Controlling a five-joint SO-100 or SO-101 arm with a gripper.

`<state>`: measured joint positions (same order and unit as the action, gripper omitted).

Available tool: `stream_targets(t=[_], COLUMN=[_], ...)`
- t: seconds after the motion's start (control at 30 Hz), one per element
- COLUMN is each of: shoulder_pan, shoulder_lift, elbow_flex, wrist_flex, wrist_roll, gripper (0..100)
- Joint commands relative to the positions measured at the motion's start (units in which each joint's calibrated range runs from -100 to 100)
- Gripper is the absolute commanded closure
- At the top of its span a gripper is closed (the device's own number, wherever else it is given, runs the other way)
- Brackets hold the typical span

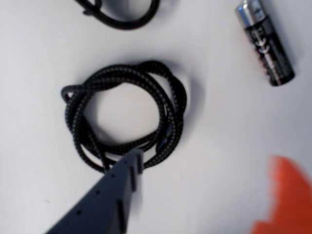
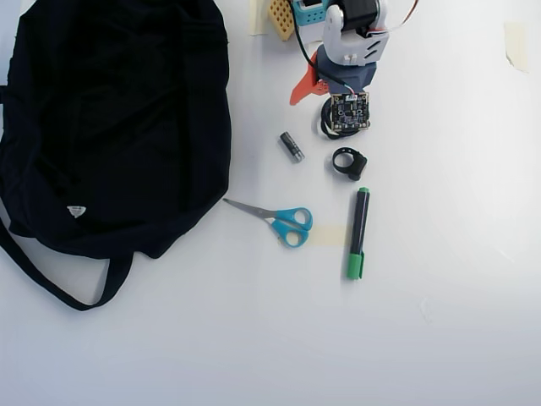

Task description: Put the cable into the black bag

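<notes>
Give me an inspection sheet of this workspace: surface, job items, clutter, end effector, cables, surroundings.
Surface: plain white table, some tape patches.
Job items: thin black braided cable coil lies flat on the table under the arm; large soft black fabric bag at overhead left, strap trailing.
Clutter: black cylindrical battery, small thick black ring, blue-handled scissors, green-capped black marker.
End effector: open, dark finger tip over the coil's near edge, orange finger off to the side; nothing held.
Cables: arm wiring near its gripper.
Surroundings: teal and yellow parts at the overhead top edge.
</notes>
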<state>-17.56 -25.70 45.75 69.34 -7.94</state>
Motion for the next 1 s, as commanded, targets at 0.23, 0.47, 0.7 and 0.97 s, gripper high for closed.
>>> stream_targets(t=[0.23,0.47,0.7,0.97], shoulder_pan=[0.3,-0.3,-0.2,-1.5], shoulder_lift=[-1.4,-0.4,-0.4,-0.2], elbow_flex=[-0.4,0.4,7.2,9.1], wrist_flex=[-0.8,-4.1,-13.2,-14.7], wrist_roll=[-1.7,-3.3,-4.5,-4.5], gripper=[48,48,48,48])
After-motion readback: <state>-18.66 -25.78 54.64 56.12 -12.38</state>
